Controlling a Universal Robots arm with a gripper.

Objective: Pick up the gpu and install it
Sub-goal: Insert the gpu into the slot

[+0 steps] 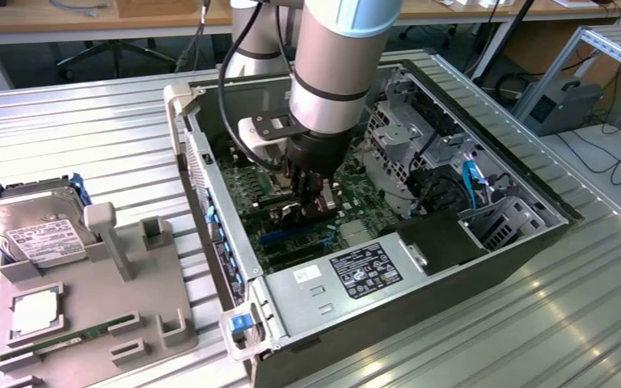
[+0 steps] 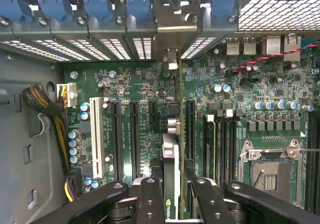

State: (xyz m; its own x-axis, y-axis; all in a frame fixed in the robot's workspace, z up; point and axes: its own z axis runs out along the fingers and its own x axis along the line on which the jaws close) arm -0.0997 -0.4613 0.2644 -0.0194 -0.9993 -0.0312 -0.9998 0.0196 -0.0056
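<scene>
The gripper [image 1: 310, 202] hung inside the open computer case [image 1: 504, 259], low over the motherboard [image 2: 125, 83], its jaws part-way closed and clamped on the gpu [image 2: 170, 159]. In the wrist view the black fingers [image 2: 150, 196] pressed either face of the card, which stood edge-on between the long black expansion slots [image 2: 135, 134], with its silver bracket [image 2: 172, 28] reaching up to the slot covers [image 2: 120, 48] on the case's rear wall. In the exterior view the labelled power supply [image 1: 365, 271] lay at about 5 o'clock from the gripper, and the grey fixture tray [image 1: 127, 315] sat on the ribbed metal table [image 1: 73, 137] at 8 o'clock from the case, with the hard drive [image 1: 35, 230] at the tray's 11 o'clock and the green memory stick [image 1: 68, 343] near its 6 o'clock
</scene>
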